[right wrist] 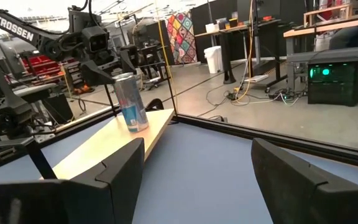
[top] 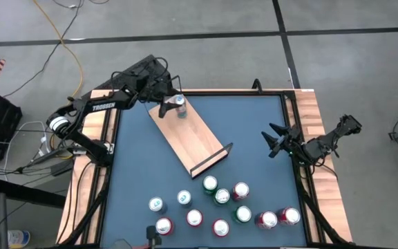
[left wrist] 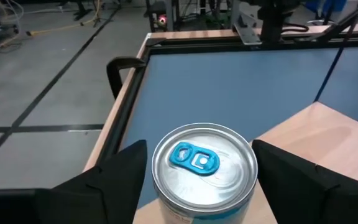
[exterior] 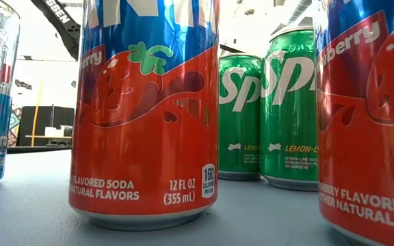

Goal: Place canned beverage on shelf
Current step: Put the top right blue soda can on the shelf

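1. The left claw (top: 172,104) is at the far end of the shelf (top: 192,142), with a slim silver-and-blue can (top: 180,106) standing upright between its fingers.
2. In the left wrist view the can's top (left wrist: 202,163) with its blue pull tab sits between the two dark fingers (left wrist: 120,177), and a narrow gap shows on the left side, so the claw is spread wider than the can and does not appear to be gripping it.
3. The can stands on the light-wood board at the end nearest the left claw; in the right wrist view the can (right wrist: 131,102) is upright at that end of the shelf (right wrist: 104,146).
4. The shelf lies slantwise on the blue surface (top: 254,131), its black rail (top: 211,160) at the end away from the left claw.
5. The right claw (top: 276,140) hovers near the surface's right edge, well apart from the shelf, fingers spread and holding nothing.
6. A cluster of other cans (top: 221,207), red, green and silver-blue, stands on the surface beyond the shelf's railed end, well apart from both claws.
7. In the low view a red strawberry soda can (exterior: 146,109) and green cans (exterior: 289,109) fill the foreground.
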`<state>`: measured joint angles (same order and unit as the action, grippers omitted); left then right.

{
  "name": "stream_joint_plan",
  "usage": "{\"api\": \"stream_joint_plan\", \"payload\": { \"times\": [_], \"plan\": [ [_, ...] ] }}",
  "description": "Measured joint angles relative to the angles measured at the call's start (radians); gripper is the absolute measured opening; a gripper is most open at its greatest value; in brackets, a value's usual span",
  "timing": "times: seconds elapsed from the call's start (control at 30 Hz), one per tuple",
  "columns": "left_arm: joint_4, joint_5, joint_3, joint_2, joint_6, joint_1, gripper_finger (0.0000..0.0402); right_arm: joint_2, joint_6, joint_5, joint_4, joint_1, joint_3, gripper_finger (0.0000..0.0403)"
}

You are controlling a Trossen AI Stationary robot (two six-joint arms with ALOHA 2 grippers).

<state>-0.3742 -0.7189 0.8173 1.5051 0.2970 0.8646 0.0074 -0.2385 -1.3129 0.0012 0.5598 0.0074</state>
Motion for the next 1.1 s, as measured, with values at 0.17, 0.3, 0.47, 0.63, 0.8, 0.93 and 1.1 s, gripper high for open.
{"api": "stream_joint_plan", "payload": {
  "times": [0.17, 0.3, 0.47, 0.63, 0.8, 0.93, 1.1],
  "plan": [
    [0.002, 0.029, 0.000, -0.003, -0.009, 0.000, 0.0272, 0.000, 0.000, 0.000, -0.001, 0.000, 0.000, 0.0282],
    [0.002, 0.132, 0.000, -0.040, -0.033, 0.000, 0.0272, 0.000, 0.000, 0.000, -0.001, 0.000, 0.000, 0.0282],
    [-0.001, 0.233, 0.000, -0.107, -0.052, 0.002, 0.0273, 0.000, 0.000, 0.001, -0.001, 0.000, 0.000, 0.0282],
    [0.006, 0.275, 0.000, -0.177, -0.143, -0.005, 0.0273, 0.000, 0.001, 0.002, -0.001, 0.000, 0.000, 0.0282],
    [0.059, 0.434, 0.000, -0.263, -0.194, -0.091, 0.0273, 0.000, 0.001, 0.004, -0.001, 0.000, 0.000, 0.0282],
    [0.106, 0.677, -0.001, -0.313, -0.198, -0.240, 0.0274, 0.000, 0.001, 0.005, -0.001, 0.000, 0.000, 0.0282],
    [0.129, 1.136, -0.002, -0.320, -0.172, -0.459, 0.0274, 0.000, 0.002, 0.005, -0.002, 0.000, 0.000, 0.0282]
  ]
}}
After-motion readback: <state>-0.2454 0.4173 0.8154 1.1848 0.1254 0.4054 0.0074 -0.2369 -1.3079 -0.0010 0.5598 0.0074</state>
